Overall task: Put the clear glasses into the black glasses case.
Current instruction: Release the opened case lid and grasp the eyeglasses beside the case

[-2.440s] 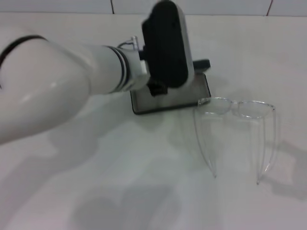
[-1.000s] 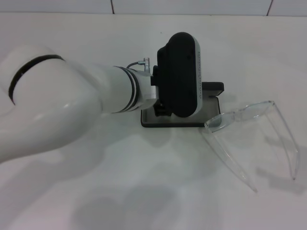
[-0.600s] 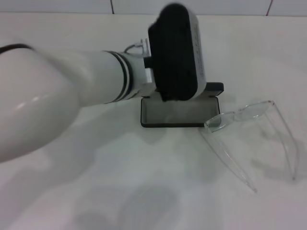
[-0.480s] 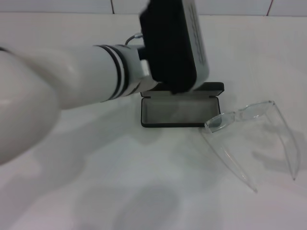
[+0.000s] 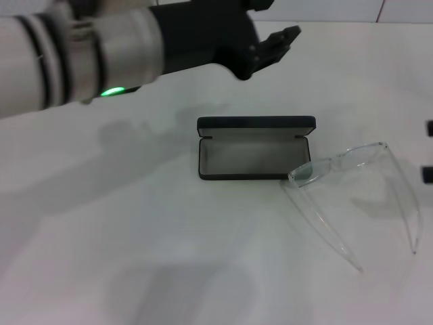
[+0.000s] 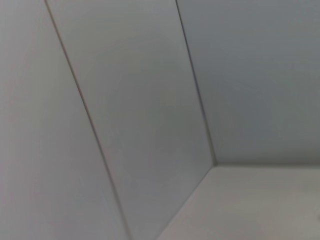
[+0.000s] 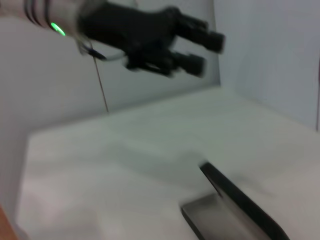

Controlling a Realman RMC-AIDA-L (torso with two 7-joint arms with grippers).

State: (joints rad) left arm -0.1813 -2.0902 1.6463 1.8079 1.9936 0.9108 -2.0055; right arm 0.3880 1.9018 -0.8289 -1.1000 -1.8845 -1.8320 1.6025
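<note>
The left gripper (image 5: 270,37) hangs high over the white table (image 5: 135,257), at about twelve o'clock from the black glasses case (image 5: 256,157), its fingers a little apart with nothing between them. The case lies open well below it, grey lining up and lid standing along the far edge. At roughly four o'clock from the case sit the clear glasses (image 5: 352,193), one corner of the lens just beside or touching the case's near right corner, both thin arms trailing toward six o'clock. Of the right gripper only two dark bits show at the right edge, at about three o'clock from the glasses, and whether it is wide or closed cannot be told. The main risks, as I judge them: the glasses are nearly invisible and slippery, so a pinch on the lens may skid or nudge the light case off its spot, and the spread arms could catch on the case rim instead of dropping inside.
</note>
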